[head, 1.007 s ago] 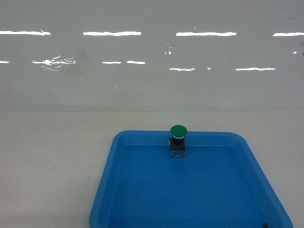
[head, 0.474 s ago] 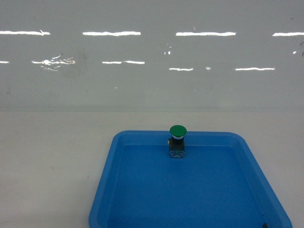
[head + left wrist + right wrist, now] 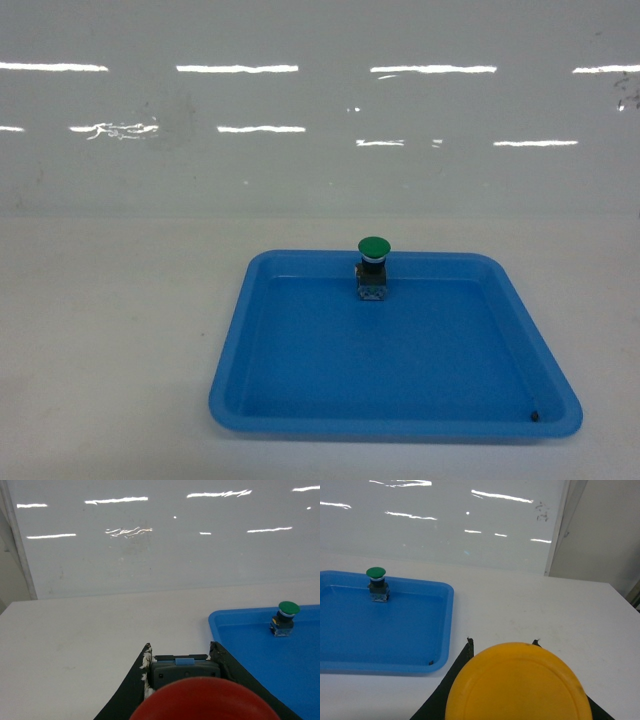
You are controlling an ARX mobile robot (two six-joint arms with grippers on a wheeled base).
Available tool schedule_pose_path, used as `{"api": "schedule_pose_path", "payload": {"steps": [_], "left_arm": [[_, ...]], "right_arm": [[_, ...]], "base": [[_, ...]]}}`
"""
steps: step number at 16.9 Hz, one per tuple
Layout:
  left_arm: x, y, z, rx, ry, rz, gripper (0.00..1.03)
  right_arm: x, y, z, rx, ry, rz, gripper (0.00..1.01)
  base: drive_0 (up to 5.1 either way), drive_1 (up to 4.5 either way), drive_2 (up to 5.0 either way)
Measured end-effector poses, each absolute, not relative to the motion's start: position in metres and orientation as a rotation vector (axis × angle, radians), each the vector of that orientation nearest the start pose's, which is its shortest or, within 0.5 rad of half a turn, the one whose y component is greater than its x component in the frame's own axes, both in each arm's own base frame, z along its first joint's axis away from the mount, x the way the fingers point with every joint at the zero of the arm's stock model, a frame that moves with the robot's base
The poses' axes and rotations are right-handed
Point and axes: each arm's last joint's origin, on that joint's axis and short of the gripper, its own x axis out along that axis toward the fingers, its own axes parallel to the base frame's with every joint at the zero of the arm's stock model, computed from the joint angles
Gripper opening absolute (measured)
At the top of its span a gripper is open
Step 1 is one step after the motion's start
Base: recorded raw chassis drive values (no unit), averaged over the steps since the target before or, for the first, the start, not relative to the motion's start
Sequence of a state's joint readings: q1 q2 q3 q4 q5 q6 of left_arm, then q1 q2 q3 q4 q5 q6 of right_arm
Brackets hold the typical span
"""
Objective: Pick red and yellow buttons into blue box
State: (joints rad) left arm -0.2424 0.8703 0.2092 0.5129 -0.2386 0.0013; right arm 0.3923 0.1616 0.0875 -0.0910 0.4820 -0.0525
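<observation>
Left gripper (image 3: 181,677) clamped on red button (image 3: 205,700) | right gripper (image 3: 502,647) clamped on yellow button (image 3: 517,682) | caps toward cameras | blue box nowhere in view, direction unknown.

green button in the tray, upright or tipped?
Upright. The green button stands on its block body with the cap on top, near the far rim of the blue tray.

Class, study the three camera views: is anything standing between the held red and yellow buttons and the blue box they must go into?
That cannot be settled: the blue box is in no view. The red button sits in the left gripper, the yellow button in the right gripper. Ahead lie only the shallow blue tray and its green button.
</observation>
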Motion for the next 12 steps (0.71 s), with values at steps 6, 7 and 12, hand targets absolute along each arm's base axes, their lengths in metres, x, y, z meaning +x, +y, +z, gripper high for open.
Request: {"api": "schedule_pose_path", "payload": {"steps": [6, 7, 12], "left_arm": [[0.1712, -0.0355, 0.1881, 0.037, 0.144, -0.007, 0.27], [0.1711, -0.0354, 0.1887, 0.036, 0.14, -0.006, 0.27], [0.1713, -0.0354, 0.188, 0.037, 0.145, -0.005, 0.27]], "right_arm": [[0.0979, 0.026, 0.1725, -0.122, 0.151, -0.085, 0.26], [0.0979, 0.026, 0.1727, -0.121, 0.149, -0.085, 0.26], [0.0979, 0.026, 0.1726, -0.122, 0.15, -0.085, 0.26]], "base": [[0.1, -4.21, 4.4], [0.1, -4.21, 4.4], [0.1, -4.21, 4.4]]}}
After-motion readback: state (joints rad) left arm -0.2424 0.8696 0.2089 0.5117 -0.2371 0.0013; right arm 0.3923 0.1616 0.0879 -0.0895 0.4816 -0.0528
